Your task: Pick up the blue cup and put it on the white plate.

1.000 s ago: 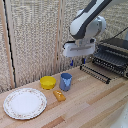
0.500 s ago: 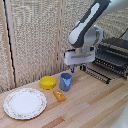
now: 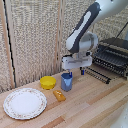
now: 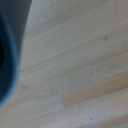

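Note:
The blue cup (image 3: 66,82) stands upright on the wooden table, between the yellow bowl and the dark rack in the exterior view. My gripper (image 3: 76,73), a white block with short dark fingers, hangs just above the cup and a little to its right in that view. The fingers look spread apart and hold nothing. The white plate (image 3: 25,103) with a speckled rim lies at the front left of the exterior view, bare. In the wrist view a blurred dark blue curve, the cup's side (image 4: 7,60), fills one edge, very close over bare wood.
A small yellow bowl (image 3: 48,82) sits just left of the cup in the exterior view. An orange object (image 3: 59,95) lies in front of the cup. A black wire rack (image 3: 113,58) stands at the right. A woven screen (image 3: 35,40) backs the table.
The gripper has moved down, coming close over the cup. The cup, plate and bowl have not moved.

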